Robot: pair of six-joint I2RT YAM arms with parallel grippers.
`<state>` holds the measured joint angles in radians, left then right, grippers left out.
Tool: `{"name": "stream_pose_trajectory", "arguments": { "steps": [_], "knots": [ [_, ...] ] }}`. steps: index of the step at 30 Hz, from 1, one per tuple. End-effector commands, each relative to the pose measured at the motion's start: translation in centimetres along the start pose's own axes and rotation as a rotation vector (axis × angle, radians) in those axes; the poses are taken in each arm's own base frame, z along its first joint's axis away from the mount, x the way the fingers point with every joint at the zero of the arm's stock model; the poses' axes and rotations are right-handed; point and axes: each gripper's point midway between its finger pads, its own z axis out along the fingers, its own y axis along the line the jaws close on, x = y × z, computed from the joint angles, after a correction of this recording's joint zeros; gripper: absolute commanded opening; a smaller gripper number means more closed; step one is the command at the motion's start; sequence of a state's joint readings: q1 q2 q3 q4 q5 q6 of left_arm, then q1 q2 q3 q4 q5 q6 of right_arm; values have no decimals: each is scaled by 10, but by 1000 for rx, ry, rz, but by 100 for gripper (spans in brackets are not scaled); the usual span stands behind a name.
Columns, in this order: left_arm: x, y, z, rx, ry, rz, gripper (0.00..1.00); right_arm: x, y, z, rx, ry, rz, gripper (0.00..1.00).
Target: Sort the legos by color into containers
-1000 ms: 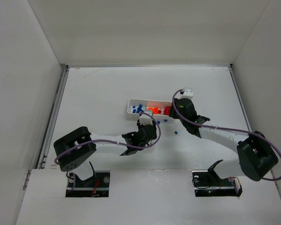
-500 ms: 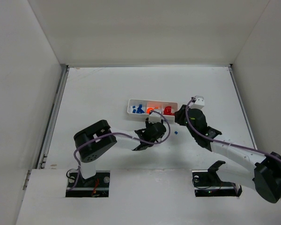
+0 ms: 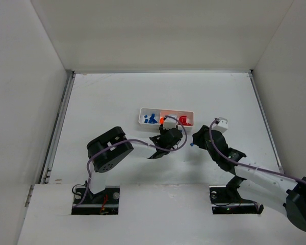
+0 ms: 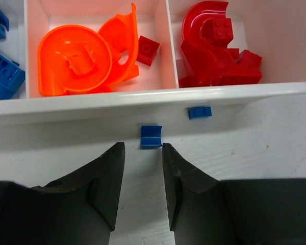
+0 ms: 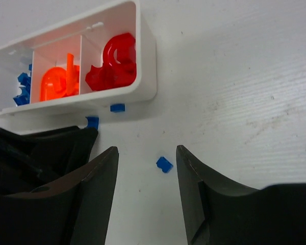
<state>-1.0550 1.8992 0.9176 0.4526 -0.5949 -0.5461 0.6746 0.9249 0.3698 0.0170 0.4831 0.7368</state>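
Pointing toward the far edge, left gripper [image 4: 143, 153] stands spread and empty, a blue lego [image 4: 151, 137] just ahead of its tips, beside the tray [image 4: 245, 92] wall. Right gripper [image 5: 147, 153] spread wide, empty, second blue lego [image 5: 164, 164] on the table below its fingertips [image 5: 99, 171]. Only left wrist resolves a red lego [image 4: 147, 50] in the orange compartment [image 4: 66, 13]; overhead puts tray mid-bench.

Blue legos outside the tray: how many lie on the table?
3 blue legos: one by the tray's near wall, just ahead of the left hand; one further right along that wall; one apart, below the fingertips of the right hand. More may hide under the arms.
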Motion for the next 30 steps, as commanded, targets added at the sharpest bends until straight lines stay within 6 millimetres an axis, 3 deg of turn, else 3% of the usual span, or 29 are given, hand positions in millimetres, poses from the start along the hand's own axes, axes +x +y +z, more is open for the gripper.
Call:
{"name": "stream_pose_trajectory", "arguments": {
  "steps": [1, 10, 17, 22, 30],
  "knots": [
    [-4, -5, 6, 0, -6, 15, 31, 2, -2, -8, 15, 2, 33, 56],
    [-4, -7, 8, 0, -6, 33, 19, 30, 7, -3, 8, 104, -30, 55],
    [-22, -15, -23, 56, -43, 7, 12, 57, 15, 5, 14, 180, -107, 54],
    [-34, -9, -47, 88, -66, -26, 12, 51, 19, 8, 9, 170, -130, 55],
    [-67, 23, -70, 82, -131, -113, 12, 43, 13, 20, 40, 181, -137, 55]
  ]
}}
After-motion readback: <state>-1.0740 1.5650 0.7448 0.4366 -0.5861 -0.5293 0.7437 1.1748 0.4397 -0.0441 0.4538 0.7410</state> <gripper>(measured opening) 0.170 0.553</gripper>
